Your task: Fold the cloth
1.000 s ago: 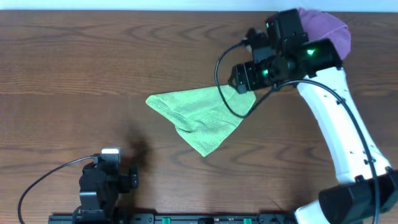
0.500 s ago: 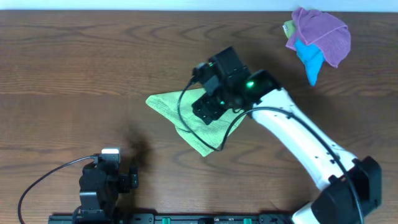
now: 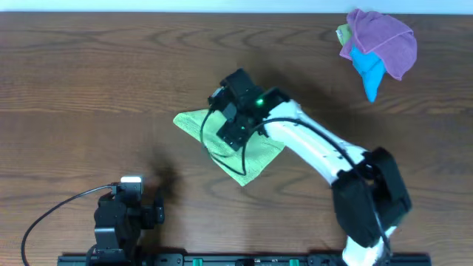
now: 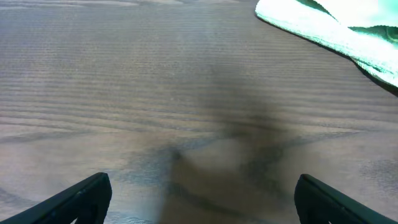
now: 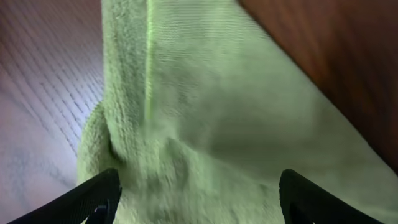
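Observation:
The light green cloth (image 3: 255,159) lies on the wooden table near its middle, folded into a rough triangle. My right gripper (image 3: 230,133) hovers over its left part, open, with nothing between the fingers. In the right wrist view the cloth (image 5: 205,118) fills the frame beneath the open fingers (image 5: 199,199), with a folded edge running down the left. My left gripper (image 3: 127,193) is open and empty at the near left of the table. In the left wrist view (image 4: 199,199) it faces bare wood, and a corner of the cloth (image 4: 329,31) shows at the top right.
A pile of purple, blue and green cloths (image 3: 378,46) sits at the far right corner. The right arm's white links (image 3: 325,159) stretch across the table from the near right. A black cable (image 3: 52,214) loops beside the left arm.
My right gripper has swung from above the far right corner of the green cloth leftward across it to its left part. The left arm has not moved.

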